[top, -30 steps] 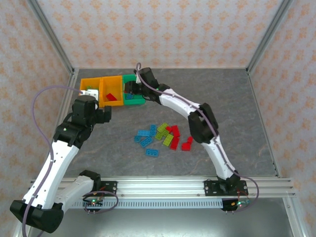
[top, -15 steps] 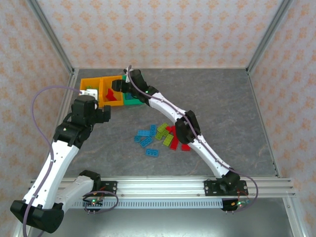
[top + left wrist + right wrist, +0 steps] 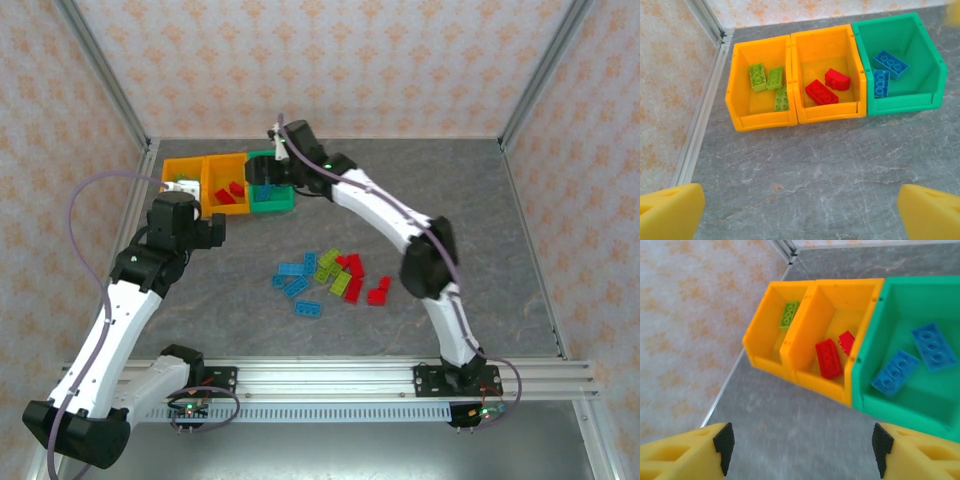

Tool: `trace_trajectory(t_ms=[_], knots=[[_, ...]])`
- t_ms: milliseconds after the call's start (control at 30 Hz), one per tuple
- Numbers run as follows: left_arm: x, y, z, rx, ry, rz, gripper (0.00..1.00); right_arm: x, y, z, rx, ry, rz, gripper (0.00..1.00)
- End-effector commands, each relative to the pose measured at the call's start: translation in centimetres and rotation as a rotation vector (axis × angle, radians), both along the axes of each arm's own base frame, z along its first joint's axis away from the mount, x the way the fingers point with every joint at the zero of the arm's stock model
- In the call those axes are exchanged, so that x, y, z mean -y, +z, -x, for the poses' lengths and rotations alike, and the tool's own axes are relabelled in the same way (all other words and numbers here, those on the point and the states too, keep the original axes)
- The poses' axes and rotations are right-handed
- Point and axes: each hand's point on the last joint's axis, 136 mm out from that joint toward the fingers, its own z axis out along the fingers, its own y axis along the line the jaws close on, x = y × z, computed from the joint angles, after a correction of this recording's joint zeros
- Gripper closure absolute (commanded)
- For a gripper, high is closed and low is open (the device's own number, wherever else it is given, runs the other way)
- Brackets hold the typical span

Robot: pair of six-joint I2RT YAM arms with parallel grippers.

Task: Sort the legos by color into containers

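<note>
Legos sit sorted in containers; right hand spread, apparently empty.

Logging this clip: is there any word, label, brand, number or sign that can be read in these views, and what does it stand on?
No readable text anywhere.
The orange bins and the green bin: plain walls, no label.
The legos: any stud marking is too small to read.
The wallpaper: ornament only, no letters.
The circuit boards at the arm bases: any print is too small to read.
</note>
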Motion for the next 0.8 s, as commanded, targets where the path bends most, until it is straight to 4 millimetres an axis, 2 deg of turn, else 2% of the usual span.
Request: trace_trajectory(t_ms=[0, 133, 200, 300, 400, 467, 567, 700, 767], knots=[[1.1, -0.7, -0.5, -0.038, -0.046, 0.039, 0.01, 6.3, 2.7, 3.9, 0.067, -0.051, 0.08, 0.23], [4.4, -1.2, -0.4, -0.152, -0.118, 0.207, 0.01, 13.1, 1.5, 8.9, 0.047, -0.141, 0.136, 0.21], [7.1, -1.6, -0.3, -0.177, -0.161, 0.278, 0.02, 16.9, 0.8, 11.8, 0.033, -0.195, 0.16, 0.19], [11.4, -2.6, -0.7, -0.197, -0.204, 0.312, 0.02, 20.8, -0.9, 15.1, 0.008, -0.232, 0.205, 0.17], [15.4, -4.8, -1.5, -0.256, -0.199, 0.346, 0.02, 23.6, -2.0, 17.5, -0.023, -0.255, 0.264, 0.16], [17.6, -6.9, -2.2, -0.297, -0.192, 0.332, 0.03, 24.8, -2.2, 18.4, -0.037, -0.273, 0.276, 0.15], [20.1, -10.1, -3.4, -0.343, -0.165, 0.279, 0.11, 25.6, -2.2, 19.2, -0.046, -0.296, 0.252, 0.14], [22.4, -14.3, -4.9, -0.414, -0.134, 0.273, 0.23, 25.9, -2.7, 19.3, -0.054, -0.33, 0.225, 0.14], [22.8, -15.9, -5.6, -0.443, -0.115, 0.246, 0.26, 25.9, -3.0, 19.3, -0.061, -0.332, 0.224, 0.14]])
